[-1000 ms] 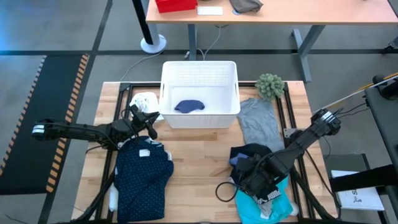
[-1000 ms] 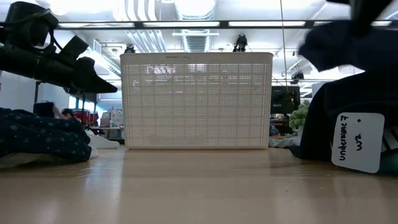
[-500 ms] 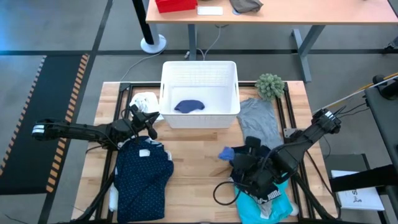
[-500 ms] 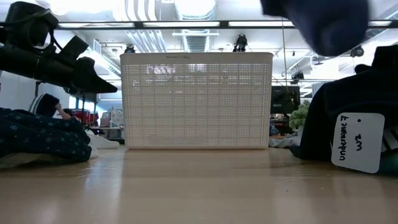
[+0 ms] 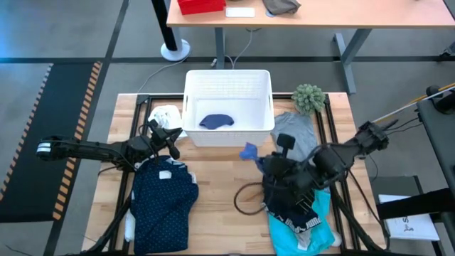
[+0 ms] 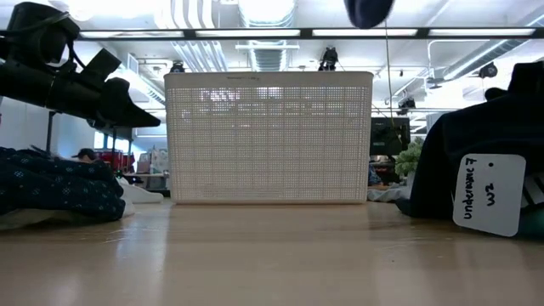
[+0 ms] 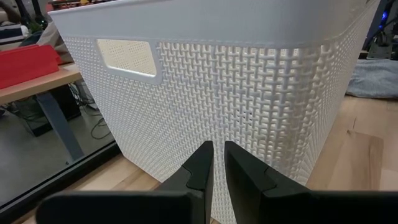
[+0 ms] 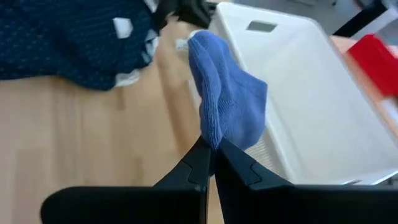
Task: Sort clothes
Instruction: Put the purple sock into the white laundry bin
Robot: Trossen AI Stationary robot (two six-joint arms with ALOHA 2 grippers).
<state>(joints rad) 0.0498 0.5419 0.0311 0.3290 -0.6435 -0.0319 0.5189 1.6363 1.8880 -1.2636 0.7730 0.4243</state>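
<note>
Wooden surface (image 5: 220, 178) below, the right gripper (image 8: 210, 151) has its fingers clenched on a small blue cloth (image 8: 225, 109) by its edge beside the basket (image 5: 228, 89); it looks light and floppy, while the left gripper (image 7: 214, 163) fingers rest nearly closed, empty.

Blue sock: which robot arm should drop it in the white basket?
Right. The right gripper is shut on the blue sock beside the basket; the left gripper holds nothing.

we see the basket (image 5: 229, 107) at the table's far middle with a small garment (image 5: 216, 121) in it. the dotted shirt (image 5: 163, 206) lies near-left of it, a clothes pile (image 5: 298, 210) near-right, a tee (image 5: 297, 139) between pile and basket, the plant (image 5: 308, 97) beside the basket's right.
</note>
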